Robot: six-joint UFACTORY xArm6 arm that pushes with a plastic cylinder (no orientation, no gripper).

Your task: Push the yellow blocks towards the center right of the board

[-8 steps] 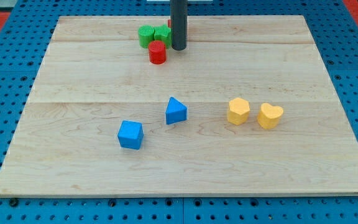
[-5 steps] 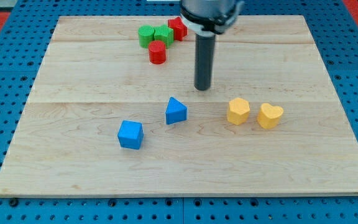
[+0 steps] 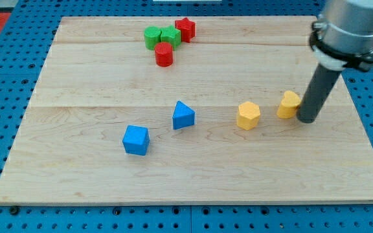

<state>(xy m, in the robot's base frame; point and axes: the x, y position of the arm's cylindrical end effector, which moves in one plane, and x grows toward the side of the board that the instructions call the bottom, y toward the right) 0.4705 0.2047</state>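
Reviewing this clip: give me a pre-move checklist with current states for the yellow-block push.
1. My tip visible on the board: ok.
2. Tip touching the yellow heart block, on its right: ok.
3. Tip on the correct side to push rightward: not ok.
4. Yellow hexagon-like block apart from the heart block: ok.
5. Both yellow blocks at center right: cannot tell; hexagon looks short of it.
6. Blue triangular block out of the path: ok.

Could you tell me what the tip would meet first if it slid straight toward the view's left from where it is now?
My tip sits just right of the right yellow block, seemingly touching it, so that comes first. The other yellow block lies further left on roughly that line.
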